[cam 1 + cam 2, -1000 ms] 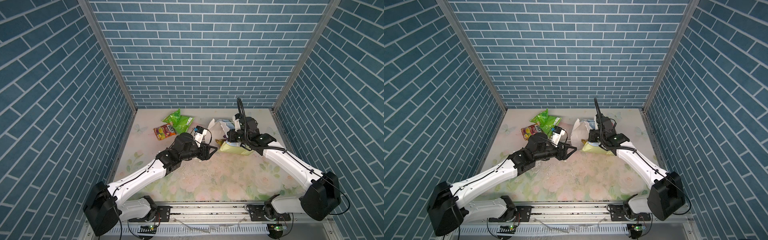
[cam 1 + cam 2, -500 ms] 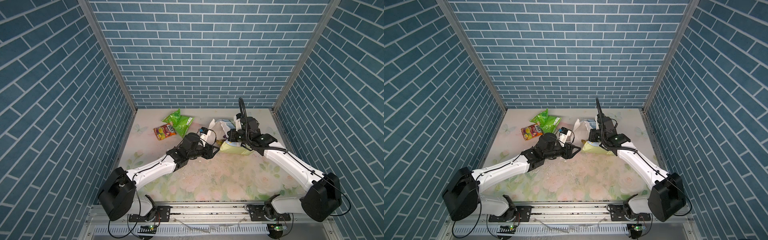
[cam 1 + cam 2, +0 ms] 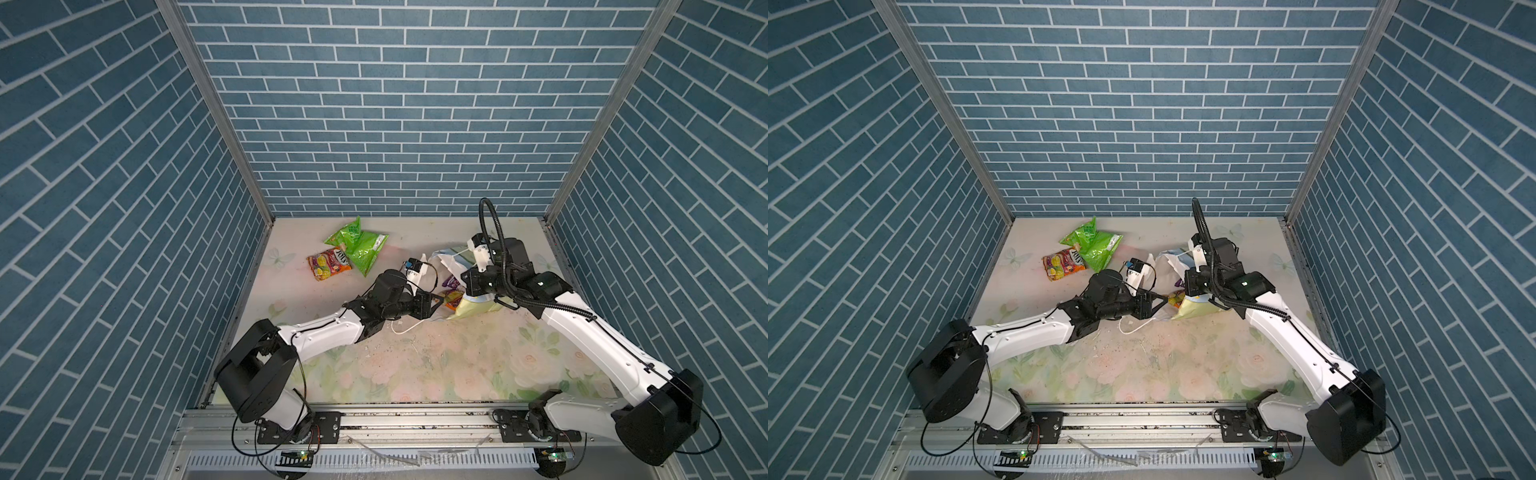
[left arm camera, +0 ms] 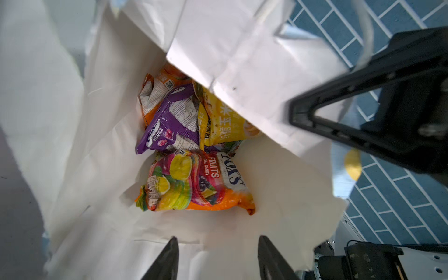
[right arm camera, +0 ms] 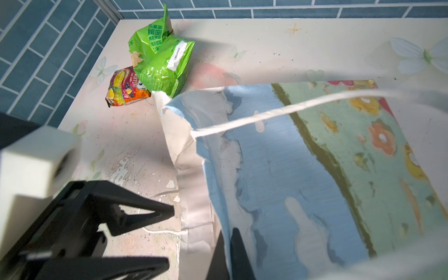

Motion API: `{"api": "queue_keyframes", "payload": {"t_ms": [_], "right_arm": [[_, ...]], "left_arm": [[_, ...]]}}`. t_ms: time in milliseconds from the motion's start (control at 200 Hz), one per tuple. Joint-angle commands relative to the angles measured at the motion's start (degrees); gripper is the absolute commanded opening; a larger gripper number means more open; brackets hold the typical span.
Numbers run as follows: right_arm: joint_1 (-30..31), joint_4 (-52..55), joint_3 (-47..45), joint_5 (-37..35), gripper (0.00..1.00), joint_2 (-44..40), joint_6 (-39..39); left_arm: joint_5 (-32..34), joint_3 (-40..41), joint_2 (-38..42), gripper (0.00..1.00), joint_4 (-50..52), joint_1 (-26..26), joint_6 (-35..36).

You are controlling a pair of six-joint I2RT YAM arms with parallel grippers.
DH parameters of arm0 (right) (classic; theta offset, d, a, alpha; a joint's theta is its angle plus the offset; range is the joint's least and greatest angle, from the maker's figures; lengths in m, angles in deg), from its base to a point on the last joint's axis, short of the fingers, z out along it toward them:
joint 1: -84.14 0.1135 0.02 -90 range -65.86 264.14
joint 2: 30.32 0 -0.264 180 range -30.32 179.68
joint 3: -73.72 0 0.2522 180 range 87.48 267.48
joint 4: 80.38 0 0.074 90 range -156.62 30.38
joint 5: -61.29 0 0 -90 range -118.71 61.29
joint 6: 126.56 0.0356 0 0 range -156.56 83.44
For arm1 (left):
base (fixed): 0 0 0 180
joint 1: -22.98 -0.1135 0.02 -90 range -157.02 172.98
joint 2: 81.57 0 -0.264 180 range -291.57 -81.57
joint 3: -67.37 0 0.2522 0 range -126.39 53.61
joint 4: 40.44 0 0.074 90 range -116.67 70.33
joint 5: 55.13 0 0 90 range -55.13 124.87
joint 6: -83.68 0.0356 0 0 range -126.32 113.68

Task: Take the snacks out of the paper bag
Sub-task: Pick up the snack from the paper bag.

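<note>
The paper bag (image 3: 473, 306) lies on its side with its mouth toward my left arm. My right gripper (image 5: 229, 244) is shut on the bag's upper wall (image 5: 315, 157) and holds the mouth up. My left gripper (image 4: 218, 238) stands open in the mouth, on the white lining, with nothing between its fingers. Deep inside lie several snacks: a fruit-print packet (image 4: 196, 180) nearest the fingertips, behind it a purple one (image 4: 169, 126), a yellow one (image 4: 225, 121) and an orange-and-white one (image 4: 157, 89). In both top views the left gripper (image 3: 436, 301) (image 3: 1160, 300) meets the bag's opening.
A green packet (image 3: 359, 245) and a fruit-print packet (image 3: 330, 264) lie on the floral tabletop at the back left, away from both arms. A white cord handle (image 3: 405, 330) trails on the table under the left wrist. Blue brick walls close three sides.
My left arm has stretched to the right, bringing its gripper up to and into the bag's mouth, with the jaws slightly narrower. The right gripper has kept its hold on the bag.
</note>
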Motion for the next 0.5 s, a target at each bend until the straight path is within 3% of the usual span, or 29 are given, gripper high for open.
{"api": "queue_keyframes", "payload": {"t_ms": [0,285,495], "right_arm": [[0.1,0.2,-1.2,1.9,0.00,-3.0,-3.2],[0.1,-3.0,-4.4,1.4,0.00,-3.7,-0.8],[0.1,-8.3,-8.2,1.1,0.00,-4.6,1.8]], "left_arm": [[0.6,1.1,-2.4,0.57,-5.8,0.4,-0.9],[0.0,0.9,-7.3,0.62,-9.8,0.4,-3.6],[1.7,0.7,-9.8,0.64,-7.2,0.5,-3.2]]}}
